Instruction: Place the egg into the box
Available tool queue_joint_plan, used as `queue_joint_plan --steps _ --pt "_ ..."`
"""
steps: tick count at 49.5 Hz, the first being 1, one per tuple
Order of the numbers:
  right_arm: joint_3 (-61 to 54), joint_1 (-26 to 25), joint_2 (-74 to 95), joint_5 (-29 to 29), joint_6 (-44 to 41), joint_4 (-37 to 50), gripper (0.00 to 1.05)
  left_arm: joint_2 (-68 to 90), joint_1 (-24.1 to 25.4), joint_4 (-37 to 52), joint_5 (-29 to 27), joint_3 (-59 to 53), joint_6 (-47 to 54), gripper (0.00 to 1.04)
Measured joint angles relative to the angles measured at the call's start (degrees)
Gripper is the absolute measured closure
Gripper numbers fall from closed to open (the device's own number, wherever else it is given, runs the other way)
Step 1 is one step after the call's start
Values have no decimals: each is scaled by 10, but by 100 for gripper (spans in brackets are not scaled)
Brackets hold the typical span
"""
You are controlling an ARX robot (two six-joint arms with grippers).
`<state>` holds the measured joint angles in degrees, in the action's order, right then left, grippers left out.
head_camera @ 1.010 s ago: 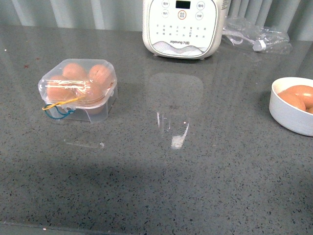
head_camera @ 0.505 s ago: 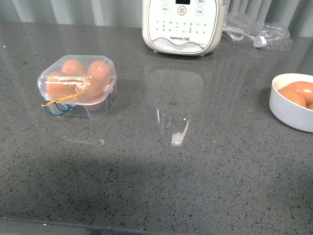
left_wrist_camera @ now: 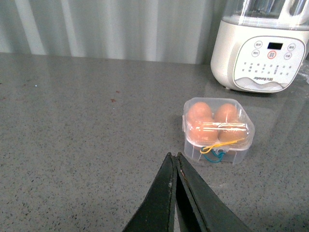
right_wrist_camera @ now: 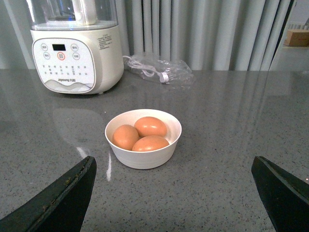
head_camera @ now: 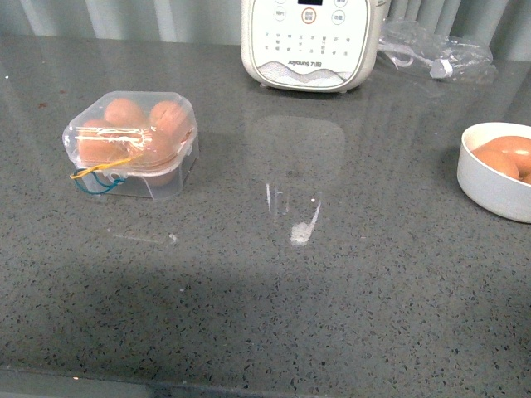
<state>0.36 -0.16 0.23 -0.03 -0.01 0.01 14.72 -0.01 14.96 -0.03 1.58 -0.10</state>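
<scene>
The small clear plastic four-slot box [head_camera: 131, 143] sits lidded on the grey speckled worktop [head_camera: 332, 282], seemingly full, while brown eggs [right_wrist_camera: 143, 135] wait in the round white bowl [right_wrist_camera: 143, 157]. The left end effector [left_wrist_camera: 175, 162] is pinched closed and empty; the right end effector [right_wrist_camera: 174, 186] gapes wide, empty, facing the bowl, likely ready to pick.

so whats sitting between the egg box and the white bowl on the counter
Nothing: in the front view the grey countertop between the box and the white bowl is bare, showing only reflections. The white appliance stands farther back, off that line.
</scene>
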Motion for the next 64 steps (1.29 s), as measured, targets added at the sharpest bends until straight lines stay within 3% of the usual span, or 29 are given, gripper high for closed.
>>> queue_joint_plan --steps 15,20,39,59,64 --pt "0 0 0 0 0 0 7 -49 0 -49 0 0 0 101" --pt "0 0 0 0 0 0 7 -129 0 -145 0 0 0 101" --pt "0 0 0 0 0 0 7 -145 0 -148 0 0 -1 100" --pt "0 0 0 0 0 0 7 -145 0 -148 0 0 0 34" --pt "0 0 0 0 0 0 7 -145 0 -148 0 0 0 9"
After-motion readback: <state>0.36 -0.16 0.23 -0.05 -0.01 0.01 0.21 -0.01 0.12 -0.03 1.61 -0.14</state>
